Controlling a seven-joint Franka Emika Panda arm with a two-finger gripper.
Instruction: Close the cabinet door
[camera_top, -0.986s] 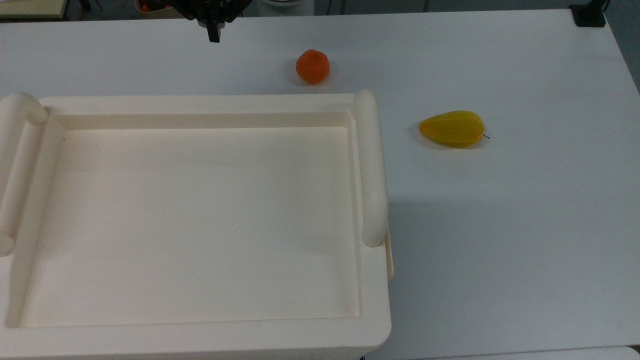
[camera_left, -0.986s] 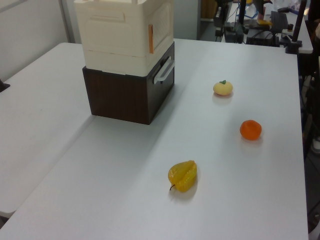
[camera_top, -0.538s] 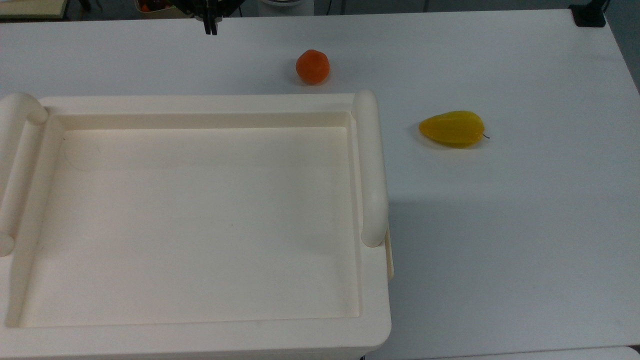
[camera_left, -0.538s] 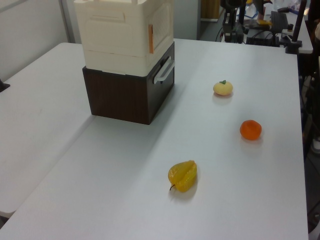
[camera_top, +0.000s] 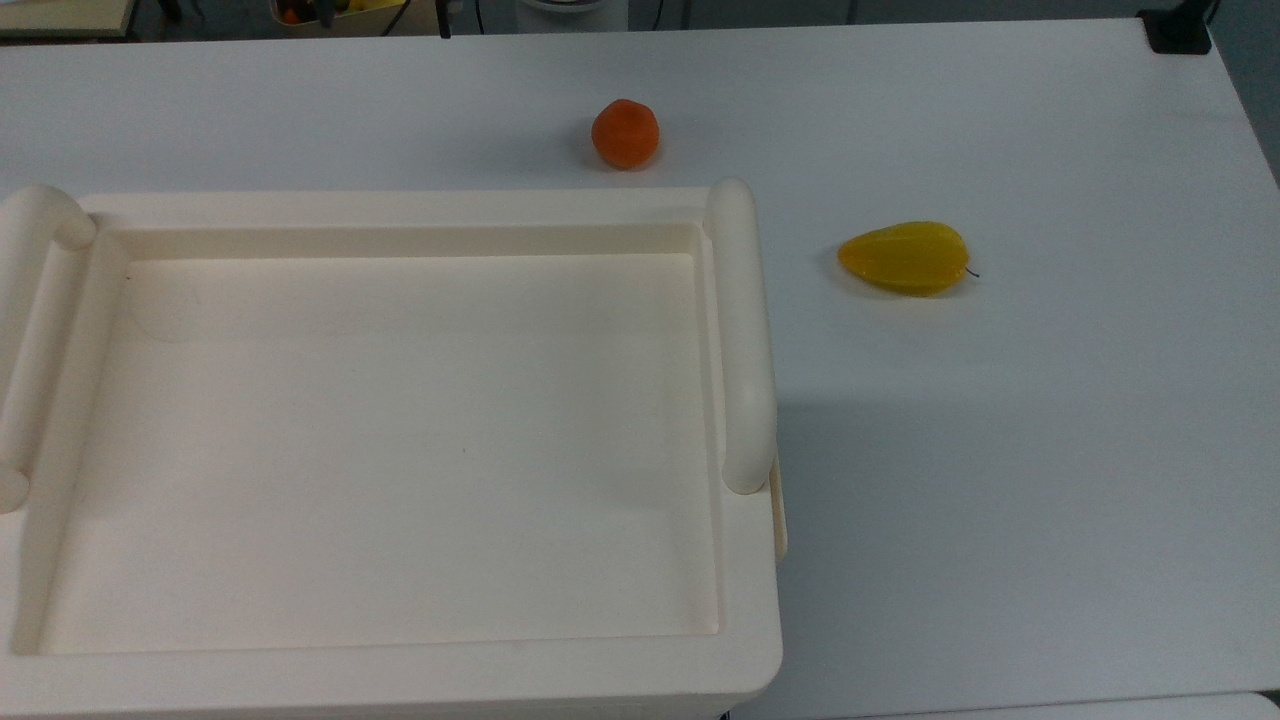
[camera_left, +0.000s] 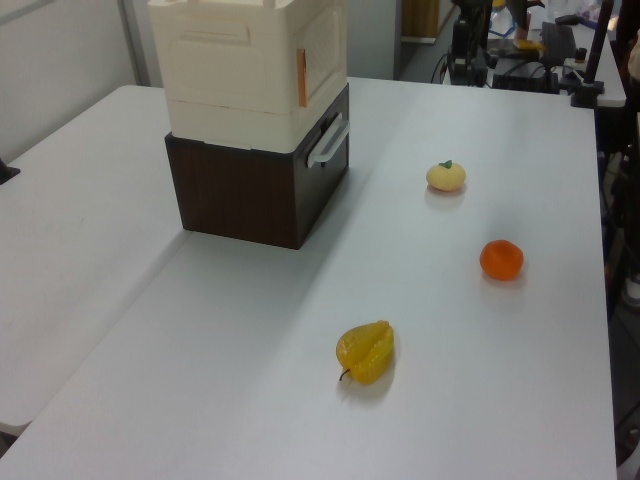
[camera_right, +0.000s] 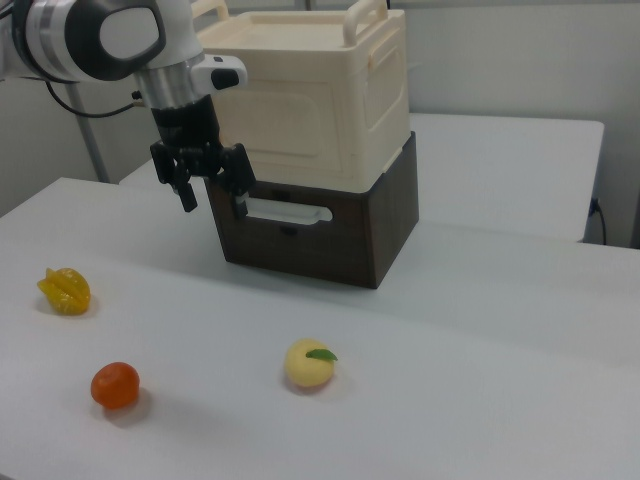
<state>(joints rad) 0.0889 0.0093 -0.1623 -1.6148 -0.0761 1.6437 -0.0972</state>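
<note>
White counter (camera_top: 1000, 450) under even room light.

Top view: the cabinet (camera_top: 400, 440) takes up the top view's left, recessed top facing the camera, bar handles on two sides. An orange fruit (camera_top: 625, 133) lies just beyond its far edge; a yellow starfruit (camera_top: 905, 258) lies off to the top view's right.

Left view: cabinet sits on a dark brown drawer unit (camera_left: 255, 190). The cabinet door (camera_left: 322, 55), with an orange hinge mark on its edge, looks flush with the cabinet side, so I judge it shut or nearly so. A pale peach-like fruit (camera_left: 446, 176) lies on the counter.

Right view: pincer (camera_right: 205, 180) hangs in front of the cabinet's lower front face, near the drawer handle (camera_right: 288, 212), on the right view's left. Its fingers stand a little apart and carry nothing. The door is on the cabinet side above the drawer handle, behind the pincer.

Judgement: if any gap remains, press flat on the panel away from the hinge edge and push squarely; avoid snagging the drawer handle.
</note>
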